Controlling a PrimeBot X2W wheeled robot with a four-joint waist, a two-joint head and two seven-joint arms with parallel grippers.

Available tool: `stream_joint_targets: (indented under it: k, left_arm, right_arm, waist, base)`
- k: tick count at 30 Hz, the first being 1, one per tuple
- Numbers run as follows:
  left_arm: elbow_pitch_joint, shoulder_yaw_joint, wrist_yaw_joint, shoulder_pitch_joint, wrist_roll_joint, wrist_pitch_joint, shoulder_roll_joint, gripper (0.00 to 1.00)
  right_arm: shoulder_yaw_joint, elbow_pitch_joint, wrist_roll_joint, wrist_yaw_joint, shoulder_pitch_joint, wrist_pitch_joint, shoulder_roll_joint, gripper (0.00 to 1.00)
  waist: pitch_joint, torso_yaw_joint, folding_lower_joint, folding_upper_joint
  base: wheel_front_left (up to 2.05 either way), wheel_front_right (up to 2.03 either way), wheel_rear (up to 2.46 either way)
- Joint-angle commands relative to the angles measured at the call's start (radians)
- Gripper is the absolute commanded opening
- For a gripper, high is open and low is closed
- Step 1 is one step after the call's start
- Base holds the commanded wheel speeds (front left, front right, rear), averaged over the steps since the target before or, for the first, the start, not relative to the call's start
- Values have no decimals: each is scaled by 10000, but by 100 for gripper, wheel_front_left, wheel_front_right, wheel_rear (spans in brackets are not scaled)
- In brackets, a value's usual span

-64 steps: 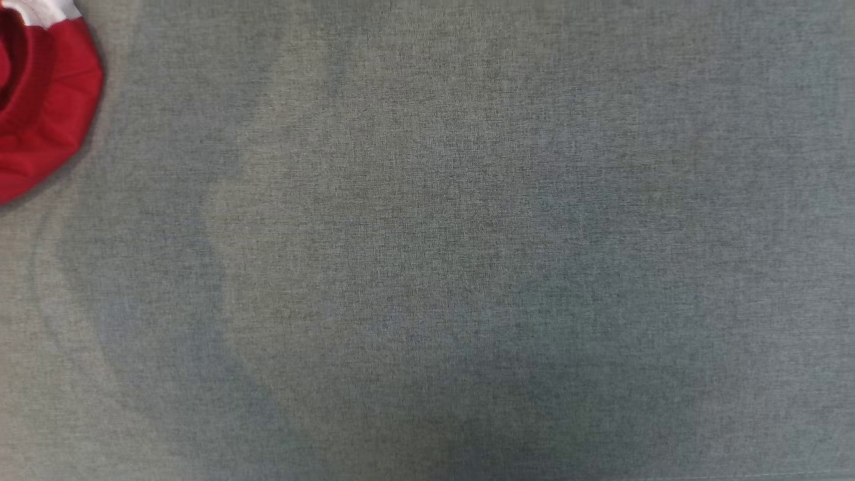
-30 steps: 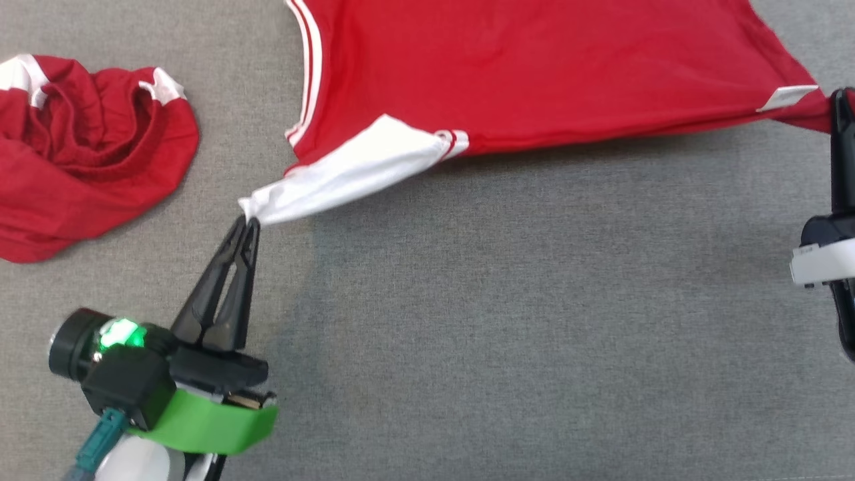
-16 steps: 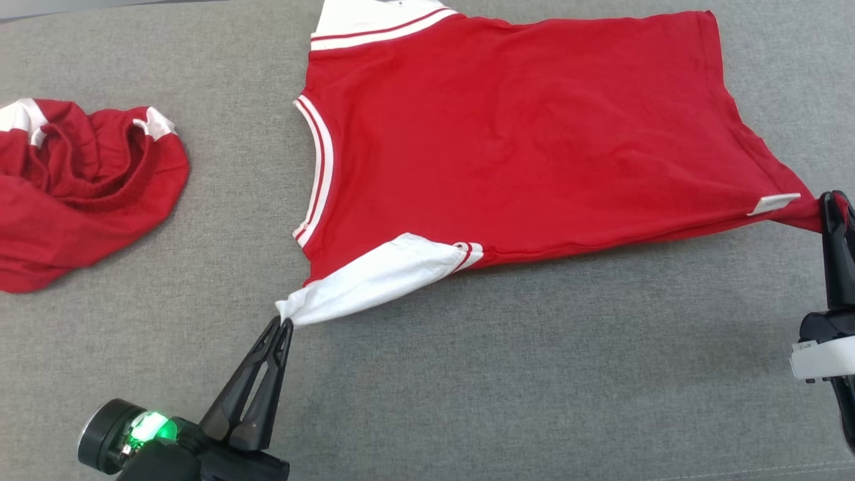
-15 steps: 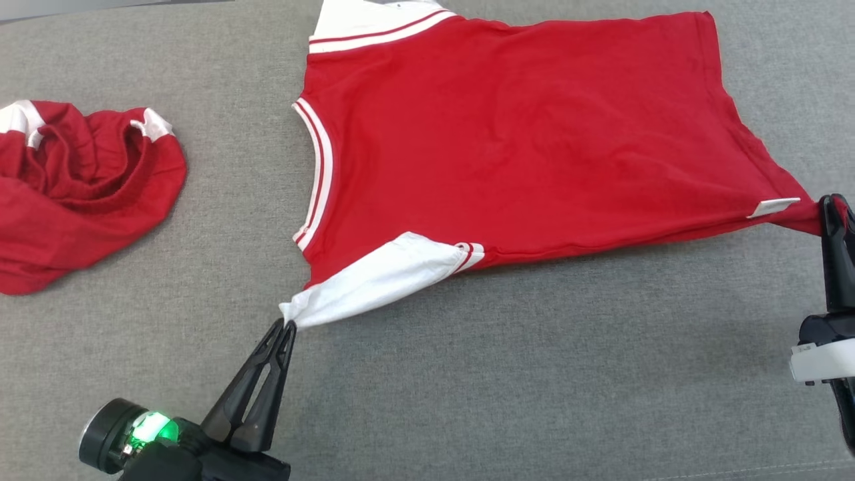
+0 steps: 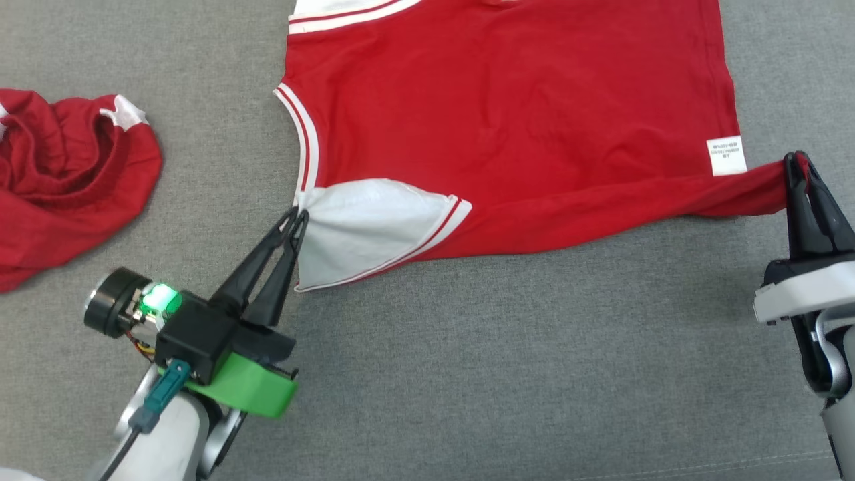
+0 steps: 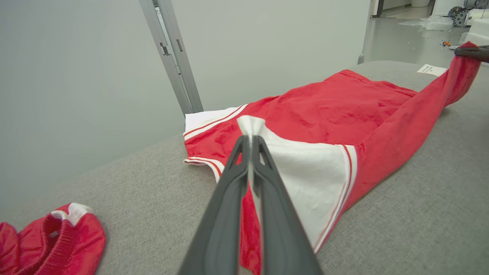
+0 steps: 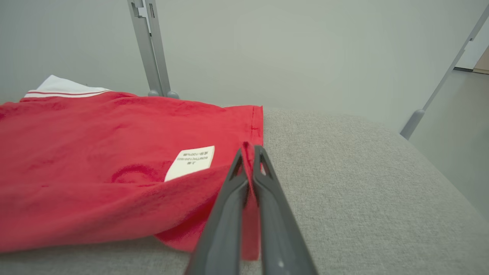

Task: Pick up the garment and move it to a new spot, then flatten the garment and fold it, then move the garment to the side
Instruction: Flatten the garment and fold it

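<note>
fold step, i judge: left gripper [image 5: 296, 217] clamps the white sleeve [image 5: 367, 224], right gripper [image 5: 796, 160] the hem [image 5: 758, 190] of the garment [image 5: 507, 113]; next, carry both across evenly

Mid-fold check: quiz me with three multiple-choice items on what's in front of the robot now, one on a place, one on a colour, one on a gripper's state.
1. In the head view, where does the crumpled red garment lie relative to the red shirt?
A) on top of it
B) to its left, apart
C) to its right, touching

2. What colour is the sleeve that the left gripper pinches?
A) blue
B) black
C) white

3. How is the right gripper?
A) shut on the red shirt's hem corner
B) open above the shirt
C) shut on nothing

Answers:
1 B: the grey surface shows between the two.
2 C: the left wrist view shows white cloth clamped in it.
3 A: red cloth is clamped in it, beside the care label.
</note>
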Motion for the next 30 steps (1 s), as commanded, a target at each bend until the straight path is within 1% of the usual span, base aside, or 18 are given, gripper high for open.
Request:
stream_joint_targets:
  k: [1, 5, 11, 15, 21, 22, 24, 25, 26, 27, 28, 29, 30]
  left_arm:
    - [236, 17, -27, -451, 154, -95, 22, 0]
    - [709, 179, 119, -1317, 345, -270, 51, 0]
    - [1081, 258, 128, -2258, 607, -481, 152, 0]
    - [1349, 147, 100, -2940, 935, -581, 250, 0]
    - [2045, -215, 38, -3975, 1449, -703, 293, 0]
    - [2230, -288, 34, -4120, 1500, -704, 231, 0]
    - [2617, -382, 8, -4321, 1440, -735, 110, 0]
    - [2895, -446, -20, -4396, 1320, -746, 32, 0]
    - [3226, -538, -70, -4411, 1228, -746, -45, 0]
    - [3415, -625, -85, -4446, 1155, -753, -91, 26]
    - [3600, -604, -84, -4477, 1006, -765, -199, 44]
    - [3724, -595, -43, -4456, 970, -774, -248, 89]
    - [3778, -502, 89, -4353, 839, -791, -371, 100]
  right_arm:
    - [7, 163, -118, -18, -365, -33, 54, 0]
    - [-9, 623, -239, -18, -1094, -33, 22, 0]
    - [-84, 1173, -510, -18, -1784, -33, -166, 0]
    - [-239, 1425, -748, -18, -2097, -33, -144, 0]
    - [52, 1826, -912, -18, -2632, -33, -68, 0]
    - [123, 1919, -933, -18, -2734, -33, -69, 1]
    - [213, 2062, -959, -18, -2885, -33, -43, 24]
    - [261, 2128, -996, -18, -2957, -33, 0, 60]
    - [279, 2149, -1040, -18, -3010, -33, 28, 100]
    - [253, 2110, -1058, -18, -3036, -33, 56, 100]
    - [194, 2053, -1079, -18, -3034, -33, 85, 100]
    - [143, 1981, -1112, -18, -2977, -33, 107, 100]
    - [72, 1837, -1197, -18, -2826, -33, 171, 100]
  waist:
    - [203, -19, 1, 0]
    - [529, -31, 1, 0]
    - [999, 104, 1, 0]
    - [1307, 202, 1, 0]
    - [1667, 237, 1, 0]
    - [1702, 230, 1, 0]
    - [1739, 218, 1, 0]
    - [1732, 210, 1, 0]
    - [1683, 209, 1, 0]
    - [1640, 206, 1, 0]
    - [1563, 206, 1, 0]
    - [1496, 206, 1, 0]
    - [1380, 210, 1, 0]
  base:
    - [0, 0, 0]
    - [0, 0, 0]
    - [0, 0, 0]
    - [0, 0, 0]
    - [0, 0, 0]
    - [0, 0, 0]
    - [0, 0, 0]
    - [0, 0, 0]
    - [0, 0, 0]
    - [0, 0, 0]
    - [0, 0, 0]
    - [0, 0, 0]
    - [0, 0, 0]
